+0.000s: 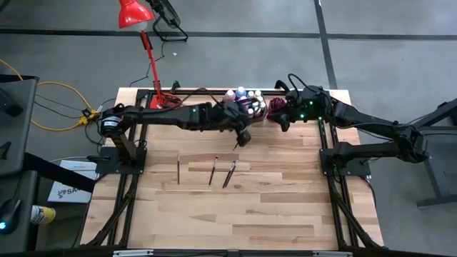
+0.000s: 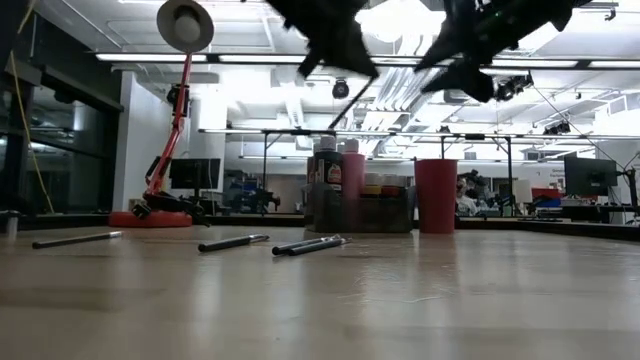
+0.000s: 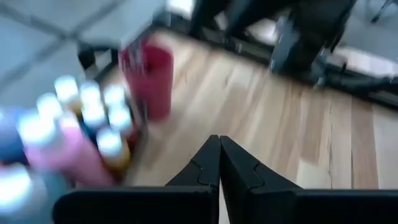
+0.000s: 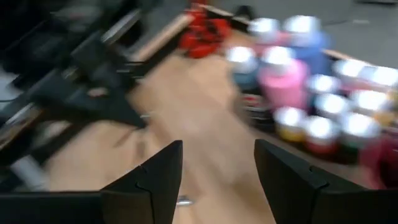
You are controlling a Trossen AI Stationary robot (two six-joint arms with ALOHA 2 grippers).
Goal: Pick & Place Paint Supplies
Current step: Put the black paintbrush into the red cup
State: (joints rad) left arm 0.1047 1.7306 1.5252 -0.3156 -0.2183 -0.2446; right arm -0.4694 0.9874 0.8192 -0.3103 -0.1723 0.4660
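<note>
My left gripper (image 1: 243,137) is shut, high above the table just in front of the grey bin (image 1: 251,114). A thin dark paintbrush (image 2: 350,104) slants down from it. The bin stands at the far edge and holds several paint bottles (image 1: 245,100) with pale, pink and blue caps. A red cup (image 1: 277,108) stands beside it. Three or so paintbrushes (image 1: 213,170) lie flat on the table in a row. My right gripper (image 4: 217,168) hovers open beside the cup, holding nothing. My left gripper has the paintbrush by its upper end (image 2: 368,82), pinched between the shut fingers. The brush hangs slanting below them, lifted clear of the table, its lower end (image 1: 235,147) free. The left wrist view shows only the closed fingertips (image 3: 211,163), which hide the contact.
A red lamp (image 1: 134,13) on a red stand rises at the far left corner, its base (image 2: 150,217) on the table. The arms' dark frames (image 1: 343,160) stand on both sides. Bare wood spreads toward the near edge (image 1: 235,221).
</note>
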